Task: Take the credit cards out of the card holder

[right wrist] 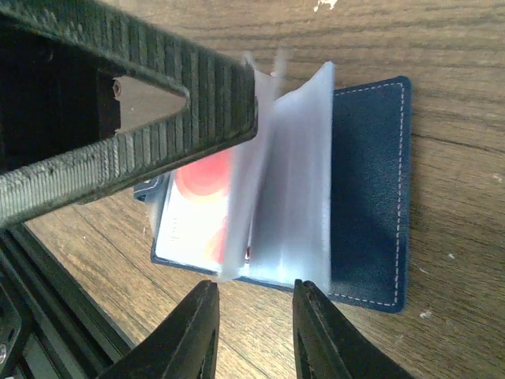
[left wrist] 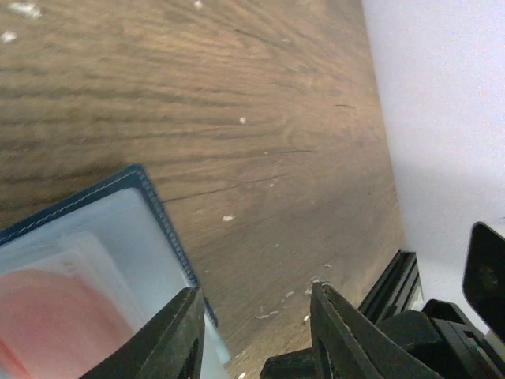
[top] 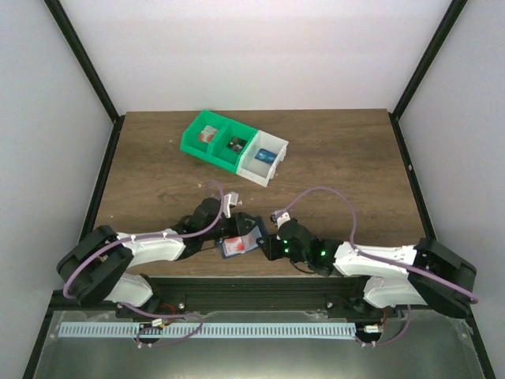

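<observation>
Left gripper (left wrist: 254, 290), jaws partly open and empty, has one finger over the navy-blue folding card holder (right wrist: 371, 189) lying open on the brown wooden table (top: 158, 158), a red-and-white plastic card (right wrist: 201, 205) inside. Right gripper (right wrist: 255, 284), narrowly parted and empty, sits at its sleeves.

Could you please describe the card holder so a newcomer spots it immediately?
Go to the near middle edge of the wooden table, away from the green and white bins. The card holder is the small navy-bordered wallet lying open, a red-and-white card inside.

We could read no text, brand or number, not even on the red-and-white card (right wrist: 201, 213) in the card holder (right wrist: 371, 181) at six o'clock.
</observation>
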